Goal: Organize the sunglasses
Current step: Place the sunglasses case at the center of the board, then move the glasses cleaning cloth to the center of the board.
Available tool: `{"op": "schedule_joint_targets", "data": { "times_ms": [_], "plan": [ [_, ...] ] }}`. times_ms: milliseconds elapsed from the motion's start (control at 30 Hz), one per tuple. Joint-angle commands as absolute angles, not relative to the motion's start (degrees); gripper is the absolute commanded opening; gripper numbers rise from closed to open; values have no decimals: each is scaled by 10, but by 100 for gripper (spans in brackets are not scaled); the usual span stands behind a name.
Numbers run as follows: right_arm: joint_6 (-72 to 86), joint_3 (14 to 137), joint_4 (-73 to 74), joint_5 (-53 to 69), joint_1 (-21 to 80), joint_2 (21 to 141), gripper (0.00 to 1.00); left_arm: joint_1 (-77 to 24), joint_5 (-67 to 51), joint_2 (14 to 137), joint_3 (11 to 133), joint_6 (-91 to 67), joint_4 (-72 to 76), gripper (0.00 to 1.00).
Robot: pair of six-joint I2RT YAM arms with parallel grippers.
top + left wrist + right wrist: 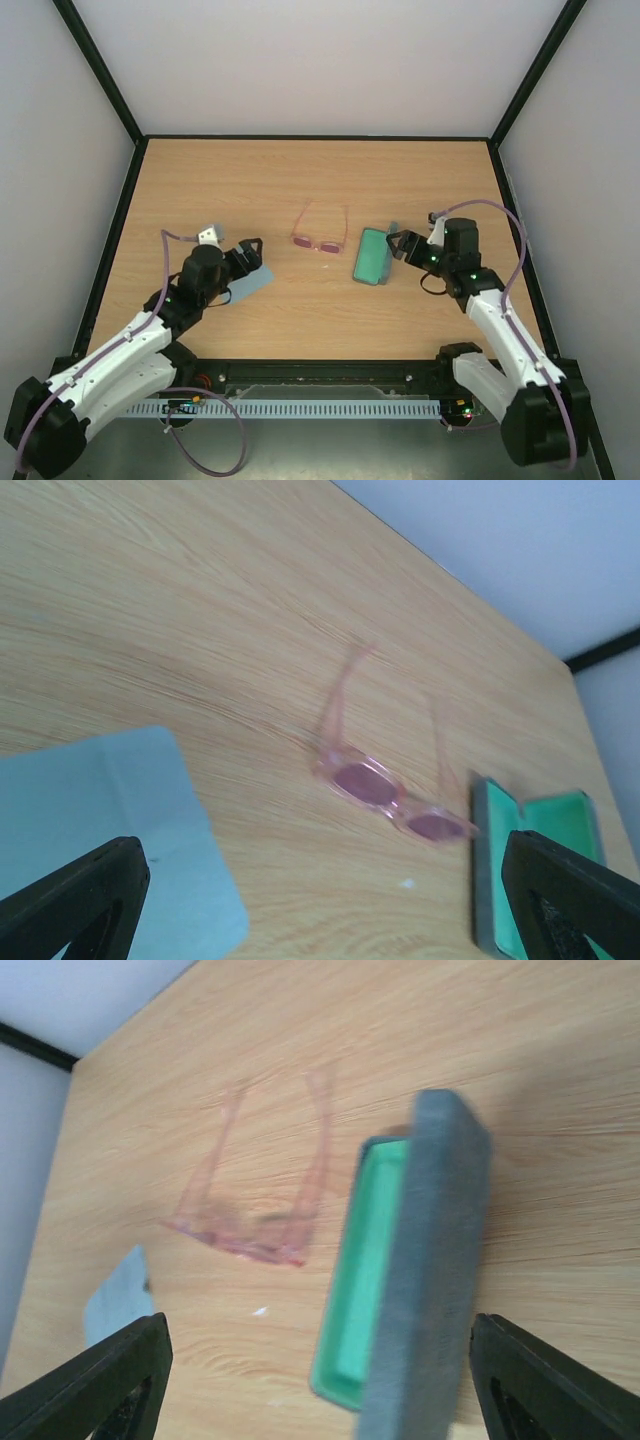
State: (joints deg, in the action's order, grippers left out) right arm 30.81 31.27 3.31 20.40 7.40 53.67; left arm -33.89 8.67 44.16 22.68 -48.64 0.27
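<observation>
The sunglasses [318, 233], pink frame with purple lenses and arms unfolded, lie on the wooden table at mid-centre. The left wrist view shows the sunglasses [391, 795] ahead of my left gripper [322, 862], which is open and holds nothing. From above, my left gripper [250, 257] hovers at the cloth [252, 283], left of the glasses. My right gripper [398, 245] stands open just right of the open case [373, 257]. In the right wrist view the case's grey lid [432, 1260] rises between my right gripper's [318, 1335] fingers, touching neither, with the sunglasses [250, 1235] beyond.
The light-blue cloth [100, 820] lies flat under the left fingers and shows small in the right wrist view [118, 1298]. The case's green interior [556, 818] faces up. A black rail [318, 137] and grey walls bound the table on three sides.
</observation>
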Motion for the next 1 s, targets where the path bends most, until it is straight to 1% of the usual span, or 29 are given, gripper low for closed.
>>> {"op": "schedule_joint_targets", "data": {
  "times_ms": [0, 200, 300, 367, 500, 667, 733, 800, 900, 967],
  "plan": [
    [299, 348, 112, 164, 154, 495, 81, -300, 116, 435, 258, -511, -80, 99],
    [316, 399, 96, 124, 323, 537, 70, -269, 169, 415, 257, -588, -149, 100],
    [321, 421, 70, 113, 379, 581, 60, -264, 202, 401, 256, -624, -176, 100],
    [318, 444, 59, 96, 429, 622, 53, -260, 228, 400, 263, -652, -204, 99],
    [309, 487, 38, 64, 517, 722, 46, -258, 240, 396, 271, -670, -227, 100],
    [304, 533, 1, 14, 580, 867, 25, -258, 235, 380, 272, -672, -230, 99],
    [297, 567, -2, 0, 601, 936, 23, -258, 235, 369, 273, -672, -231, 100],
    [291, 603, -1, -24, 618, 989, 23, -258, 231, 358, 274, -667, -234, 99],
    [285, 656, -4, -41, 631, 1048, 28, -258, 229, 340, 279, -662, -244, 99],
    [282, 684, -7, -46, 632, 1076, 28, -258, 229, 327, 285, -656, -254, 99]
  ]
}}
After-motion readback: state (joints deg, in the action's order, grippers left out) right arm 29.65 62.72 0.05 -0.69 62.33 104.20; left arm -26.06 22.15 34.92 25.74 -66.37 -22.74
